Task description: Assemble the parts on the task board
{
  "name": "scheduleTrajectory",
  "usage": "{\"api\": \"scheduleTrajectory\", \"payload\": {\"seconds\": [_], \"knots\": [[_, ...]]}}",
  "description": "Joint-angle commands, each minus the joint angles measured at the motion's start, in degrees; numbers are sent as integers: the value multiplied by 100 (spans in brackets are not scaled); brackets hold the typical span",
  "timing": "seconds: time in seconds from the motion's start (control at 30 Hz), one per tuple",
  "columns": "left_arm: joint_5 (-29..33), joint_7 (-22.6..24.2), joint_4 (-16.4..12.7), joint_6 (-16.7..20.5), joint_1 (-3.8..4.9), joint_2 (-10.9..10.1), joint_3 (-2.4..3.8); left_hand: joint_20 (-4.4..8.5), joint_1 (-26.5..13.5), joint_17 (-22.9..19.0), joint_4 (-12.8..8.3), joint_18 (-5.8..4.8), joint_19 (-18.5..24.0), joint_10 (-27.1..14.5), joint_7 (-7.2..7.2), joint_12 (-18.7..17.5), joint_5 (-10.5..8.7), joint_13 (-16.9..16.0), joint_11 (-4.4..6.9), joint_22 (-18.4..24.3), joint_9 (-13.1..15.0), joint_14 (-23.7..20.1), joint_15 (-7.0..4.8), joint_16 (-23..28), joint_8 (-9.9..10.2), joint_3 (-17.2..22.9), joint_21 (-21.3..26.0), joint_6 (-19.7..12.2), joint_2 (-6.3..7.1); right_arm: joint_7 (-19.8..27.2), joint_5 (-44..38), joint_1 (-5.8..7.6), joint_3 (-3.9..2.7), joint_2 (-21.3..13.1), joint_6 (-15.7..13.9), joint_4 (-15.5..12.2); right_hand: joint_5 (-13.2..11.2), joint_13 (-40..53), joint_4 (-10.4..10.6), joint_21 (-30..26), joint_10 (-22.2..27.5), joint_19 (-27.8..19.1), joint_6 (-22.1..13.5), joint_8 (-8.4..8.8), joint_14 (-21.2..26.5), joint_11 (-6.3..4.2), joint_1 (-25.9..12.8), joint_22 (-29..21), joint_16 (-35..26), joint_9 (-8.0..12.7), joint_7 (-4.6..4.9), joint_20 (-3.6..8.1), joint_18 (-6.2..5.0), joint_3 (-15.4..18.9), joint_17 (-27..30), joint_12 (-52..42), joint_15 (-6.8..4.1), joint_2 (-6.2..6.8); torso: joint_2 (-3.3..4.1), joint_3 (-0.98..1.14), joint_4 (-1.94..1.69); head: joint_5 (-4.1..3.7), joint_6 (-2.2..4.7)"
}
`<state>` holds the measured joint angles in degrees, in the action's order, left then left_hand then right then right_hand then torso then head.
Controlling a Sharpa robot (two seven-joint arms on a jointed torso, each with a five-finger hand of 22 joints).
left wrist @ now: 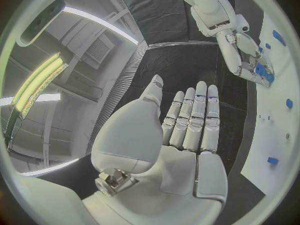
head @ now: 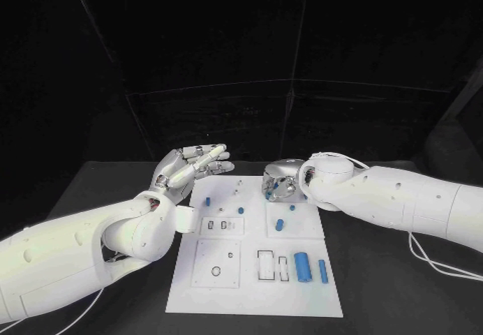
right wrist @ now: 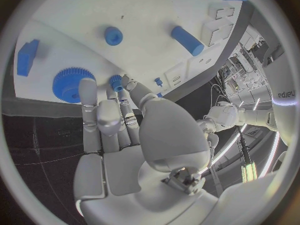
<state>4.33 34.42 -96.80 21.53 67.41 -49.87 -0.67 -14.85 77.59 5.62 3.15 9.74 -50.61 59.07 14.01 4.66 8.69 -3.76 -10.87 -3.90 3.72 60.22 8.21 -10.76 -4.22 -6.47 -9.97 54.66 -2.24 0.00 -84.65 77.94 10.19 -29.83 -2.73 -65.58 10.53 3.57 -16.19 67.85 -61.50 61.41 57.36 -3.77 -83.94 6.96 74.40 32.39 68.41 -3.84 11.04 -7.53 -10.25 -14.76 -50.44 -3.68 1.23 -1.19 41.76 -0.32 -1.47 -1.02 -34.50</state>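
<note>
Blue gear (right wrist: 116,82), small, stiff and likely light, sits pinched in the right hand's (head: 282,183) fingertips at the board's (head: 216,293) upper centre; grip its sides. Left hand (head: 188,169) is spread wide, holding nothing.

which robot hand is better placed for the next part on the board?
Right. The right robot hand is already over the task board, fingers at a small blue part. The left robot hand is raised, open, off the board's edge.

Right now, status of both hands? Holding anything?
Left hand: open, fingers straight, holding nothing, raised beside the task board.
Right hand: fingertips pinch a small blue part at the board's far end.
</note>
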Motion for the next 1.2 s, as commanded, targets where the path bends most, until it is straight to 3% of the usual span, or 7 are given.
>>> {"api": "scheduleTrajectory", "payload": {"seconds": [0.03,0.33,0.57,0.77,1.1,1.2], "knots": [[-44,3,1,-98,9,11,4,-5,-48,9,-22,75,-40,-43,25,-21,-14,7,-14,7,-7,9,21,23,29,-14,23,-26,-13,-24,-85,-2,0,22,101,26,-26,7,-6,50,-65,35,50,-7,-74,2,10,48,66,-4,-3,1,64,-81,-33,-33,35,-66,5,1,0,9,-5],[-44,-16,15,-109,9,18,4,-5,-48,9,-22,75,-40,-43,25,-21,-14,7,-14,7,-7,9,21,23,29,-14,23,-26,-13,-143,-211,-15,0,35,7,57,-324,3,-40,226,-170,37,120,-4,-46,-12,177,232,212,-3,-20,20,81,-567,-139,-28,14,-166,7,6,5,34,-13],[-44,-35,32,-131,10,24,3,-6,-51,10,-23,75,-41,-48,27,-25,-14,7,-17,7,-7,11,22,29,30,-16,27,-31,-19,-209,-313,-17,-1,38,-104,51,-476,7,-26,376,-286,23,208,-12,-31,-31,244,379,295,-8,-30,30,94,-1004,-187,-36,8,-104,14,-3,1,31,-37],[-35,-58,74,-173,10,13,3,-10,-81,17,-11,74,-46,-58,31,-36,-16,4,-21,8,-5,16,25,50,31,-22,45,-42,-51,-279,-386,-18,-1,11,-371,-60,-528,9,9,456,-363,-6,265,-12,-16,-46,176,438,328,-10,-40,33,97,-1261,-183,-36,1,-56,12,4,7,30,-52],[-8,-76,85,-194,10,2,3,-10,-88,19,-7,74,-48,-58,32,-37,-15,4,-22,8,-4,17,26,55,31,-22,49,-43,-62,-477,-381,-17,-7,1,-1002,-179,-542,14,46,499,-428,-11,296,-9,-7,-63,77,475,338,-10,-53,39,101,-1363,-161,-42,-8,18,17,-11,-1,30,-36],[-7,-80,86,-195,10,2,3,-10,-88,19,-7,74,-48,-58,32,-37,-15,4,-22,8,-4,17,26,55,31,-22,49,-43,-62,-551,-374,-16,-10,61,-1144,-133,-544,13,49,501,-427,-13,296,-8,-7,-62,66,475,342,-9,-54,39,101,-1369,-165,-39,-9,30,30,0,-8,35,-22]]}}
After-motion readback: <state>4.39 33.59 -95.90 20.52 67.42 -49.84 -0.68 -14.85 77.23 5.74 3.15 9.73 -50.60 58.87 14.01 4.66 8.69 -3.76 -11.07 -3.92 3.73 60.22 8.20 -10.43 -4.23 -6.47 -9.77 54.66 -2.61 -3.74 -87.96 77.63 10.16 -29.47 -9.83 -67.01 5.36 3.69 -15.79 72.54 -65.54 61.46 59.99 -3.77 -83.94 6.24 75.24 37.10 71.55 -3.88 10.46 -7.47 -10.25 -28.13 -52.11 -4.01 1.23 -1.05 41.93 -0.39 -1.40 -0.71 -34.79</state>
